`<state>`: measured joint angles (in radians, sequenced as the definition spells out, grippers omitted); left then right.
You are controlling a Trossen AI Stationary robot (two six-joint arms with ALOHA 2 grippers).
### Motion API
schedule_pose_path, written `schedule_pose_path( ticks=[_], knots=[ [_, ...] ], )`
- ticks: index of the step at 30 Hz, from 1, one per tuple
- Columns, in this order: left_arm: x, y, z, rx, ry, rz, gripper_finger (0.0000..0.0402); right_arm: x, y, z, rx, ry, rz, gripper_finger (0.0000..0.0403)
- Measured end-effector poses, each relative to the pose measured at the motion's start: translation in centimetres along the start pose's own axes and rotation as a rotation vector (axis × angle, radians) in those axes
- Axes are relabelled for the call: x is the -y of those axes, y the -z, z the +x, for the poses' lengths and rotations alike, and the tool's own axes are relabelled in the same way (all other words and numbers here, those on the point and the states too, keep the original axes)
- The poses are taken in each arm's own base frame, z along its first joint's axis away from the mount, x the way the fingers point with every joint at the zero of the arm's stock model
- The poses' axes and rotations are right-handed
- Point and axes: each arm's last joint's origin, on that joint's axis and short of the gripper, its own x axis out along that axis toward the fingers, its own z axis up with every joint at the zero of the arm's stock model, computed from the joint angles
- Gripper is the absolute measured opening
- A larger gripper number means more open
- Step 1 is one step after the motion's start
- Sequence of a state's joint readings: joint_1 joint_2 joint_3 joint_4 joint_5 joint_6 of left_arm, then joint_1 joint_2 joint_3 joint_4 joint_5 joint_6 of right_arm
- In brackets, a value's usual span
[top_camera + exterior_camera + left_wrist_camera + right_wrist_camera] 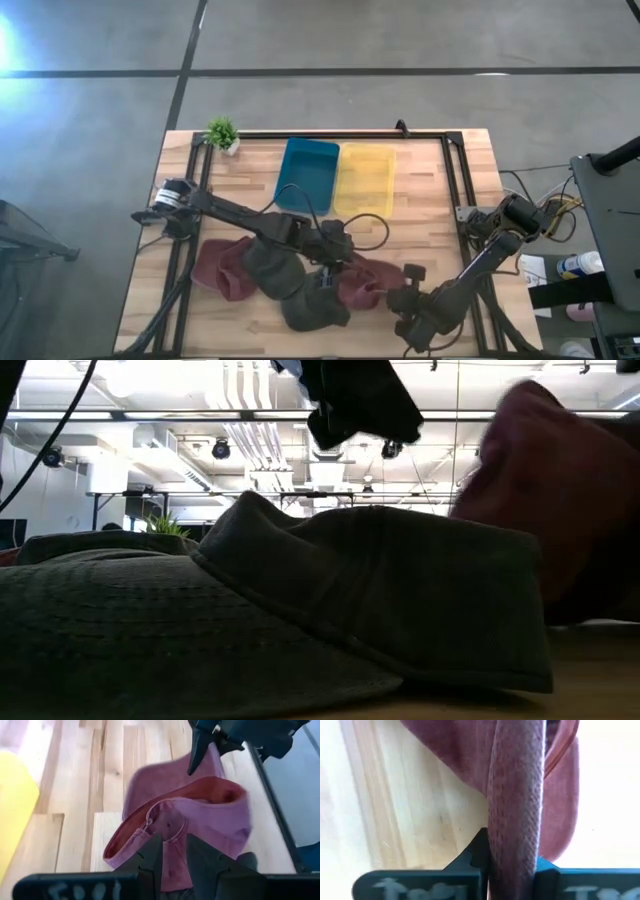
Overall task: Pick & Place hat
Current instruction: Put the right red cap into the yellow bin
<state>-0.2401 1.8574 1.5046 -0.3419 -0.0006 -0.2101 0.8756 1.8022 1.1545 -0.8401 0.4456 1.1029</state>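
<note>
A maroon hat point(365, 280) sits near the table's near edge, between my two grippers. My left gripper point(338, 262) reaches in from the left and is part open above its left side. My right gripper point(398, 295) comes from the near right and is shut on its brim. Two dark grey hats point(270, 265) point(310, 305) lie on the table left of it, partly overlapping. In the low view they fill the foreground point(300, 610). A second maroon hat point(218, 265) lies farther left. The held maroon hat point(560, 490) shows raised at the low view's right. My left gripper point(174, 840) holds nothing between its two fingers, coming angled down from the table's left. The hat's crown and brim bulge up beyond the fingers. My right gripper point(512, 845) pinches the hat's stitched brim edge point(515, 820) between its two fingers, and the brim runs straight out along them. Its fingers point(200, 750) show at the hat's far side in the left wrist view.
A blue bin point(308, 175) and a yellow bin point(365, 180) stand side by side at the far middle of the table. A small potted plant point(222, 132) is at the far left corner. Bare wood point(430, 200) lies right of the bins.
</note>
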Motion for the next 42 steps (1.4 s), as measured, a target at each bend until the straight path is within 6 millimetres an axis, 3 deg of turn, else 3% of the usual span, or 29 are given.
schedule_pose_path(
  ticks=[5,16,21,26,37,42],
  knots=[
    [0.1,-1.1,-2.5,0.049,-0.026,0.033,0.0078,0.4,-0.1,-1.9,0.071,-0.035,0.159,0.0013],
    [-0.2,-3.4,-9.4,0.228,-0.252,0.102,0.0078,1.1,-1.2,-4.1,0.185,-0.107,0.303,0.0013],
    [-0.7,-3.2,-10.4,0.214,-0.297,0.095,0.0078,1.7,-1.6,-5.0,0.259,-0.11,0.351,0.0013],
    [-0.5,-2.7,-9.0,0.16,-0.136,0.108,0.0078,1.8,-1.7,-4.9,0.259,-0.088,0.238,0.0013],
    [-0.4,0.0,-0.2,0.012,0.08,0.118,0.0078,3.2,-3.3,-3.3,0.242,0.04,-0.216,0.0013],
    [0.3,0.0,2.0,0.049,0.13,0.086,0.0078,3.8,-4.5,-2.9,0.238,0.075,-0.294,0.0013]
  ],
)
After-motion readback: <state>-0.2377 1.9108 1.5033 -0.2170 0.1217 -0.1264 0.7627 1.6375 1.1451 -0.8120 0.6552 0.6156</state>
